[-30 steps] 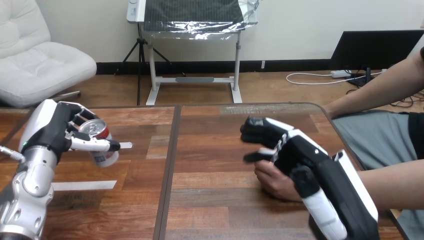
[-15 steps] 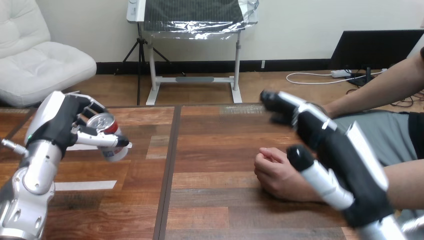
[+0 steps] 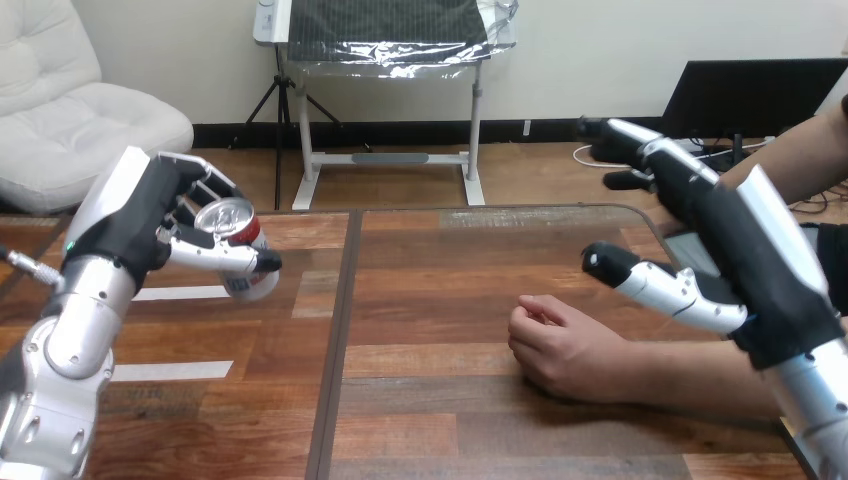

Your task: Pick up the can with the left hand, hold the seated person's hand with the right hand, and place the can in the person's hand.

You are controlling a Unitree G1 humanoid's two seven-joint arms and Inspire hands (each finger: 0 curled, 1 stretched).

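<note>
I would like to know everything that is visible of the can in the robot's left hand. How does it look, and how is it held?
The can looks like a metal drink can, with a silver top, a red band under it and a white lower part. It is tilted, so its top shows to the camera. The left hand is curled round it, with the thumb across its front and the fingers behind. It appears lifted off the table, over the table's left part.
</note>
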